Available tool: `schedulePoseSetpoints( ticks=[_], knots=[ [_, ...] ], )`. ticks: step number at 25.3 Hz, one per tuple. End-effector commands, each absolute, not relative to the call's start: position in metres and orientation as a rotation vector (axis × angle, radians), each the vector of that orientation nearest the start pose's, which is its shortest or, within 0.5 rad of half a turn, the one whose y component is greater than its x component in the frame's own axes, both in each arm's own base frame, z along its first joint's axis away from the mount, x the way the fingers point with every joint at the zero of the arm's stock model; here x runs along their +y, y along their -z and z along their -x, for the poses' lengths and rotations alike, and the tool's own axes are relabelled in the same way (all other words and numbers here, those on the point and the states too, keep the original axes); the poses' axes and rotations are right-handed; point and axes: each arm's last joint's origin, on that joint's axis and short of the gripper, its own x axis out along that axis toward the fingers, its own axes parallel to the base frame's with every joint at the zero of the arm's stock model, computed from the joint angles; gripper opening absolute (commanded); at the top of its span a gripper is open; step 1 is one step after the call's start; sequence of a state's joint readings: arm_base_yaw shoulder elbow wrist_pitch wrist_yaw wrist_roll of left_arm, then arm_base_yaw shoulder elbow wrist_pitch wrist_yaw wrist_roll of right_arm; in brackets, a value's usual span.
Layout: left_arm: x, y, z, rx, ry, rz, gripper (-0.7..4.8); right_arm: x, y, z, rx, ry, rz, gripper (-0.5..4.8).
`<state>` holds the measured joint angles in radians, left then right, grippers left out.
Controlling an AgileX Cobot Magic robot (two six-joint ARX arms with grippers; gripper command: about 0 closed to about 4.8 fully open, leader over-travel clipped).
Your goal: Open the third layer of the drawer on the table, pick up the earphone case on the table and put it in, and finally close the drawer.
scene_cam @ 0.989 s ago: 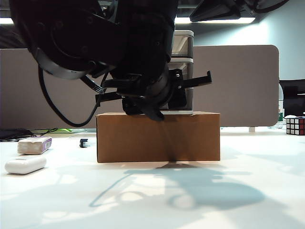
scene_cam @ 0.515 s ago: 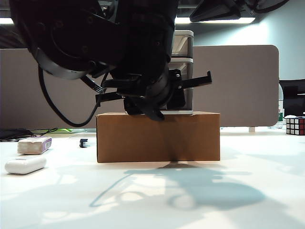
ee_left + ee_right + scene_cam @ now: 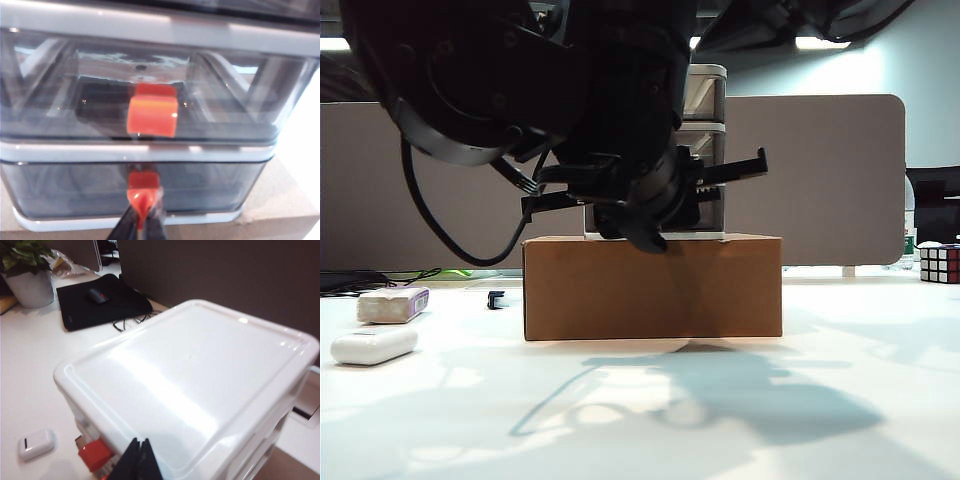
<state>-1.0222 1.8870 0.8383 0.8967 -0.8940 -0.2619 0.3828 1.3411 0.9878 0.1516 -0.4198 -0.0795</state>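
The drawer, a white frame with smoky translucent tiers, stands on a brown cardboard box. In the left wrist view my left gripper is shut on the red-orange handle of the third layer, which sits flush in the frame. The tier above shows its own handle. My right gripper is shut and empty, hovering just over the drawer's white top. The white earphone case lies on the table at the far left. My left arm hides most of the drawer in the exterior view.
A greyish-white block with a purple end lies just behind the case. A Rubik's cube sits far right. A grey partition stands behind. The right wrist view shows a small white rounded thing, a black mat and a plant pot.
The right arm's dark bulk at the top of the exterior view has shifted left, and its shadow on the table moved with it. The left arm has hardly moved.
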Motion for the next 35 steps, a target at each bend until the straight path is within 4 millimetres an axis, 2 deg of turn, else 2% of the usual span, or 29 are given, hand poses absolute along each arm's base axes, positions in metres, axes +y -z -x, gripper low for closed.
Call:
schedulePoseSetpoints(
  ticks=[1,10,14,16,24,31,35],
  knots=[
    [-0.300,-0.161,-0.204,0.102,0.126,0.136,-0.06,0.126,-0.313,-0.275,0.198,-0.820,0.074,-0.06],
    [-0.300,-0.160,-0.203,0.112,0.125,0.124,-0.06,0.127,-0.320,-0.261,0.210,-0.938,0.061,-0.06],
    [-0.300,-0.160,-0.203,0.110,0.126,0.125,-0.05,0.126,-0.315,-0.258,0.269,-0.933,0.083,-0.06],
    [-0.301,-0.163,-0.200,0.106,0.129,0.127,-0.06,0.126,-0.307,-0.261,0.308,-0.890,0.135,-0.06],
    [-0.305,-0.176,-0.181,0.084,0.111,0.086,-0.06,0.130,-0.298,-0.275,0.290,-0.848,0.144,-0.06],
    [-0.310,-0.172,-0.162,0.095,0.128,0.063,-0.05,0.132,-0.295,-0.279,0.286,-0.842,0.143,-0.06],
    [-0.306,-0.167,-0.160,0.093,0.075,0.051,-0.04,0.132,-0.294,-0.279,0.289,-0.846,0.142,-0.06]
  ],
)
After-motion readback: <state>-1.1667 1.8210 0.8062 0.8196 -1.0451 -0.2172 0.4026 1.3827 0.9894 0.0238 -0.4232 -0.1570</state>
